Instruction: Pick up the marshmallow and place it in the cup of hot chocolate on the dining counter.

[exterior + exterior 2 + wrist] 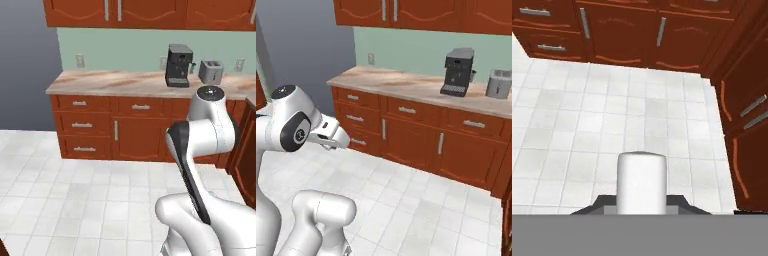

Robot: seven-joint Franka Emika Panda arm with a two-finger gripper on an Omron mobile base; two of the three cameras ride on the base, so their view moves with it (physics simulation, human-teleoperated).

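Gripping the marshmallow (641, 182), the hand (641, 202) is closed on it and carries it above the tiled floor (587, 115), near the red-brown cabinets (637, 35). Holding it pinched upright probably suits dropping it into the cup.

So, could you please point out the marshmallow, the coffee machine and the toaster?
marshmallow (641, 182), hand view, front face.
coffee machine (178, 65), left base view, front body.
toaster (210, 71), left base view, side panel.

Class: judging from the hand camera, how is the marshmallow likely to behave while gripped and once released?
The marshmallow sits upright in the shut gripper, so it probably holds steady. It looks short, cylindrical and smooth, so it may roll if dropped sideways. Being small, it is likely light.
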